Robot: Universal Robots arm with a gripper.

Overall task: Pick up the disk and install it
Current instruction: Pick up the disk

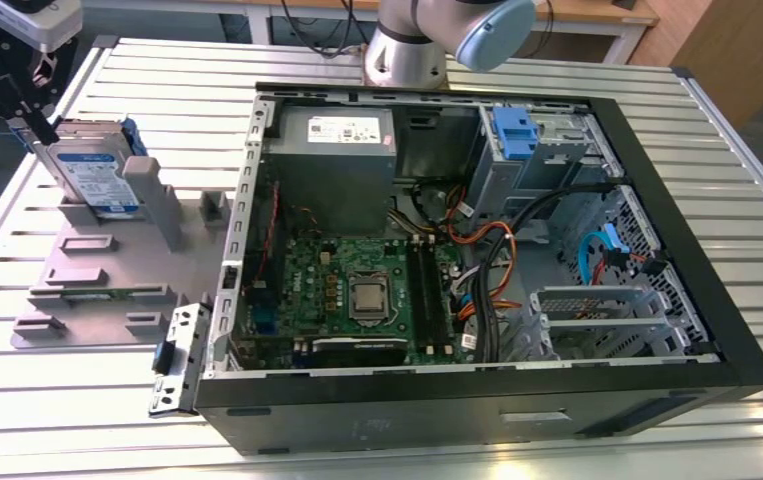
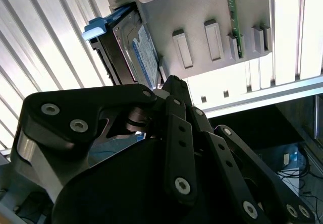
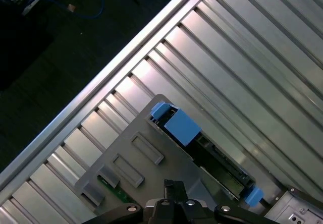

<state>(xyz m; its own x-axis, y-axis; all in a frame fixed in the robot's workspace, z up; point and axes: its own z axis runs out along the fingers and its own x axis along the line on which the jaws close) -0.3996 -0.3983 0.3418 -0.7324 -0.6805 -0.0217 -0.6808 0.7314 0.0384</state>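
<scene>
- Pincer point(image 1: 37, 122): black, linked build, on the arm's end at the exterior view's upper left. You find it just above the top edge of the disk. You cannot tell whether it stands apart or together, nor whether it touches the drive.
- Disk point(image 1: 94, 172): silver drive with a white-and-blue label and a blue side bracket. It stands upright on edge in a slot of the grey holder plate point(image 1: 88, 270), outside the computer case point(image 1: 488, 420).
- Both wrist views: you see the disk point(image 2: 136, 47) point(image 3: 217, 161) seated in the plate, close beyond the pincer point(image 2: 174, 82) point(image 3: 169, 184).
- Grey holder plate: lies flat on the bench point(image 1: 154, 70), to the exterior view's left of the case. It carries raised blocks, slots and a green circuit strip point(image 1: 101, 293).
- Computer case: black, on its side, lid off. Inside you see the motherboard point(image 1: 354, 290), the grey power-supply box point(image 1: 334, 160), a blue latch point(image 1: 515, 130) and bundled cables point(image 1: 488, 250).
- Bench: ribbed aluminium.
- Arm base point(image 1: 405, 55): stands behind the case.
</scene>
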